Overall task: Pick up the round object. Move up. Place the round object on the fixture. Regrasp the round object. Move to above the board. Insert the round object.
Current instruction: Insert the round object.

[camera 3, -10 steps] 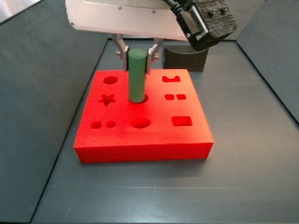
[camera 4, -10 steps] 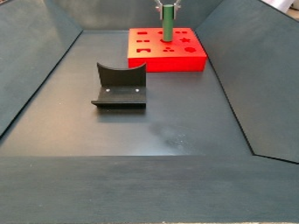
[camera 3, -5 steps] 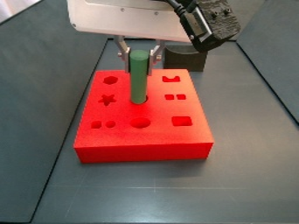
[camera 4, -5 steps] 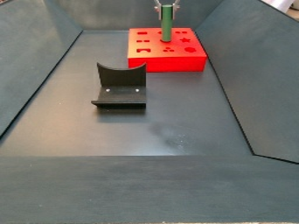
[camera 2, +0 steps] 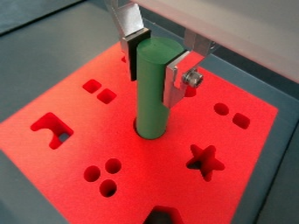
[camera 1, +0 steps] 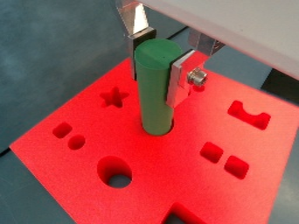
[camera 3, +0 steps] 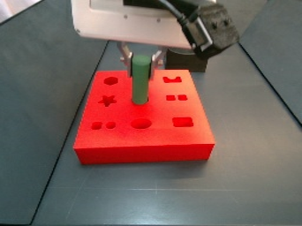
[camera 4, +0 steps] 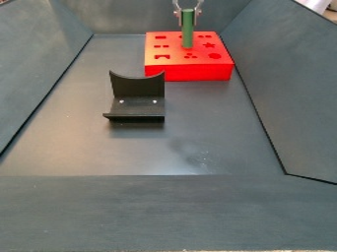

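The round object, a green peg (camera 1: 155,96) (camera 2: 149,98), stands upright with its lower end in a round hole near the middle of the red board (camera 1: 274,149) (camera 2: 251,149). My gripper (camera 1: 160,66) (camera 2: 156,68) is shut on the peg's upper part, with a pad pressed against each side. In both side views the gripper (camera 3: 141,55) (camera 4: 188,10) hangs directly over the board (camera 3: 141,152) (camera 4: 211,71) with the peg (camera 3: 140,81) (camera 4: 188,30) below it. The dark fixture (camera 4: 134,95) sits apart on the floor, its notch holding nothing.
The board has other recesses: a star (camera 2: 205,159), paired dots (camera 2: 103,172), squares (camera 1: 222,159) and another round hole (camera 1: 114,172). The fixture (camera 3: 195,57) stands just behind the board. Sloped dark walls (camera 4: 46,89) bound the grey floor.
The gripper has come down a little with the peg, so less of the peg shows above the board. The board and the fixture have not moved.
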